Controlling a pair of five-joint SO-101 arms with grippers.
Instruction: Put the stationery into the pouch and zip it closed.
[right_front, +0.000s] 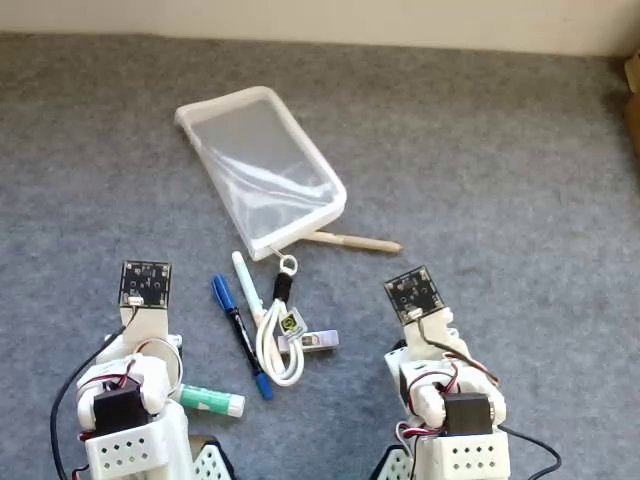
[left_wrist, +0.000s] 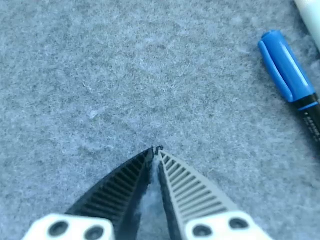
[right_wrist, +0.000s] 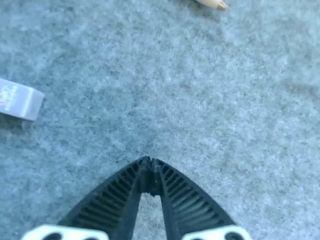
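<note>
A clear pouch with a white rim (right_front: 262, 170) lies open-side up on the grey carpet, its zipper pull ring (right_front: 288, 264) at the near corner. Just below it lie a blue-capped pen (right_front: 238, 334), a white pen (right_front: 248, 285), a white cord (right_front: 278, 345), a small eraser-like block (right_front: 318, 341) and a beige pen (right_front: 352, 241). A green glue stick (right_front: 211, 401) rests by the left arm. My left gripper (left_wrist: 155, 150) is shut over bare carpet, the blue pen (left_wrist: 290, 77) off to one side. My right gripper (right_wrist: 148, 161) is shut too, near the small block (right_wrist: 19, 99).
Grey carpet covers the whole work surface, with open room at the far left and the right. A pale wall edge runs along the back. A brown object (right_front: 633, 100) shows at the right border.
</note>
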